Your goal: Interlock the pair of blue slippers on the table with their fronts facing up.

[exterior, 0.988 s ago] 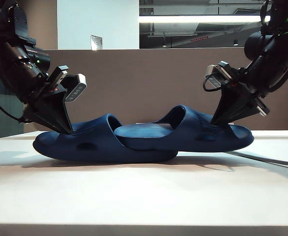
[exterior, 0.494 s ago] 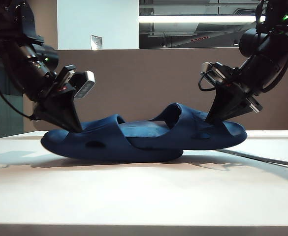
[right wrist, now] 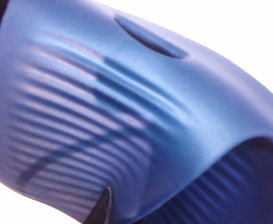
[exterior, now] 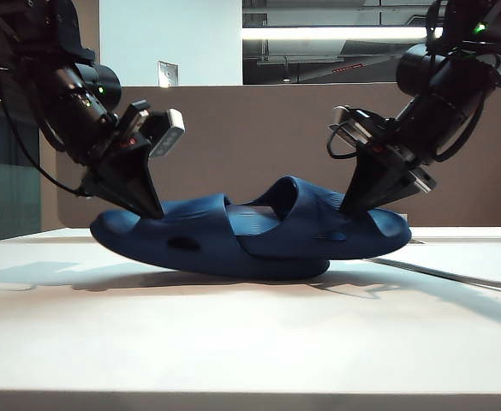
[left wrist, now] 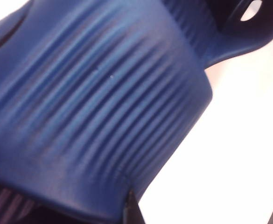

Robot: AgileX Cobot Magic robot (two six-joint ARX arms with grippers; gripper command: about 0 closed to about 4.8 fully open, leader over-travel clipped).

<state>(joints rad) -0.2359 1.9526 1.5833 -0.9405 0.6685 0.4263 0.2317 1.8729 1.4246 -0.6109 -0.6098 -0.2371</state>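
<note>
The pair of blue slippers (exterior: 250,240) sits mid-frame on the worktop (exterior: 250,342), the two overlapping at centre. The left gripper (exterior: 143,205) meets its left end, the right gripper (exterior: 357,204) its right end; a partition (exterior: 259,137) stands behind.

I can read no writing, brand or number anywhere. A small card (exterior: 168,74) stands on the partition (exterior: 259,137) behind my jaws, too small to read.

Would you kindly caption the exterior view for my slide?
Left gripper and right gripper, both shut, hold two interlocked blue slippers over the white table.
</note>
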